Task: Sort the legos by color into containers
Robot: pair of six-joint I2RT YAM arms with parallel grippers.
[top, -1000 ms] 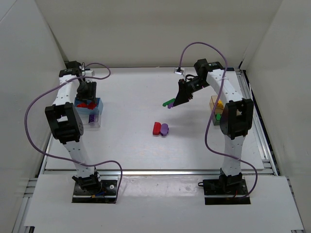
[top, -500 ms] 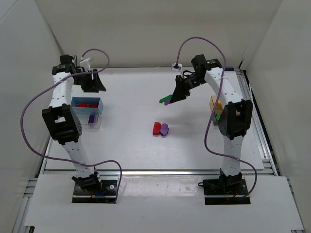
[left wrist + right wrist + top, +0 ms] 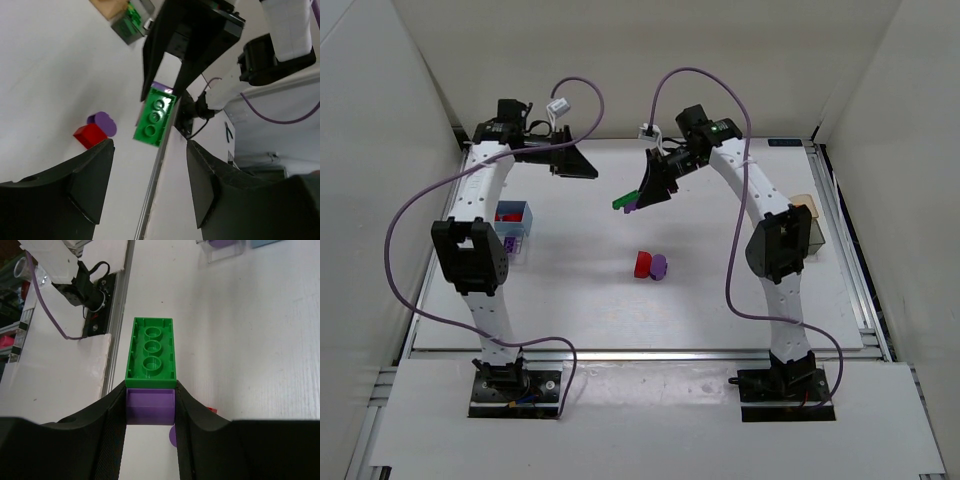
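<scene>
My right gripper [image 3: 640, 196] is shut on a joined block, a purple lego [image 3: 150, 406] between the fingers with a green lego [image 3: 151, 354] sticking out in front. It holds the block in the air over the far middle of the table. The green lego [image 3: 155, 116] also shows in the left wrist view. My left gripper [image 3: 578, 162] is open and empty, raised, facing the block from its left. A red lego [image 3: 642, 264] and a purple lego [image 3: 659, 266] lie touching at the table's middle. A blue container [image 3: 513, 214] and a clear container [image 3: 510, 244] stand at the left.
A tan container [image 3: 803, 205] and a dark-clear container [image 3: 813, 236] stand at the right edge. The dark one [image 3: 129, 24] holds green pieces. Purple cables loop over both arms. White walls enclose the table on three sides.
My left gripper rose from over the blue container and swung right toward the middle. My right gripper carried the green and purple block leftward, away from the right containers.
</scene>
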